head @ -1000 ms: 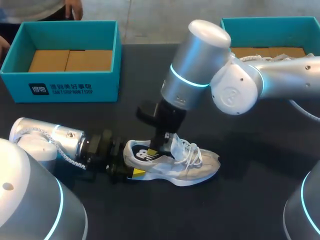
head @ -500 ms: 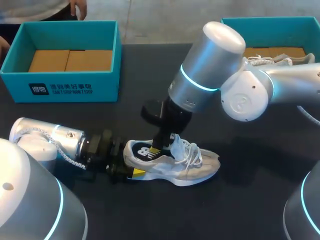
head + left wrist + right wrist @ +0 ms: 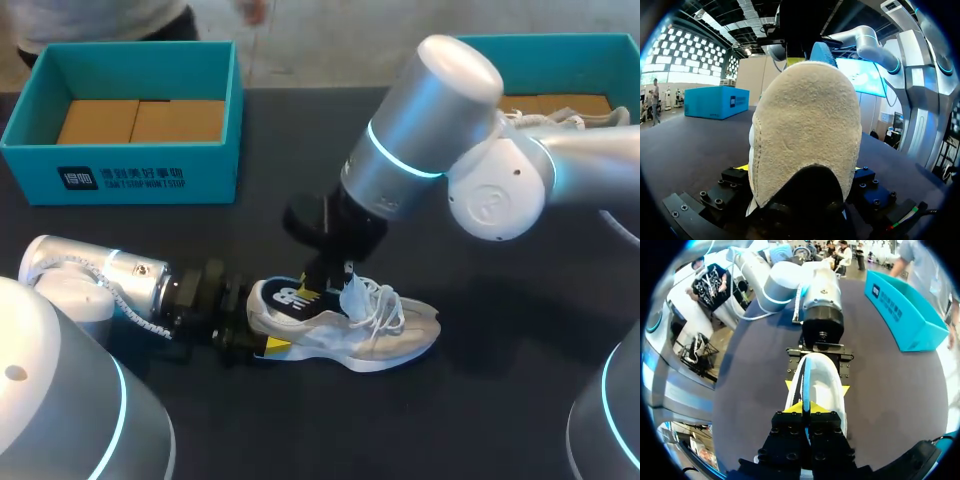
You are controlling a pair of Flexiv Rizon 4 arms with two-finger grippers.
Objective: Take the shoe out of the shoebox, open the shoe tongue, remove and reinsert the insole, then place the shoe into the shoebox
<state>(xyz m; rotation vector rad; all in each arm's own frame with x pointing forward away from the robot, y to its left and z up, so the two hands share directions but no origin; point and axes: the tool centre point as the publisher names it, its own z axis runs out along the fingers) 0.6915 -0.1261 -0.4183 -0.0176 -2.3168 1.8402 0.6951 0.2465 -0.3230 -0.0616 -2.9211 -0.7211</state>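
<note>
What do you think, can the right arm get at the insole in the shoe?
Probably yes. The right gripper sits right over the shoe and looks shut on the edge of the insole, with nothing in between.

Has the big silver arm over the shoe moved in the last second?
Yes. The right arm has risen a little and tilted, while the shoe below it lies where it was.

The heel of the shoe [image 3: 805, 135] fills the left wrist view, hiding most of the left tool's fingertips. In the head view the right arm [image 3: 430, 130] covers part of a shoebox [image 3: 560, 60]
</note>
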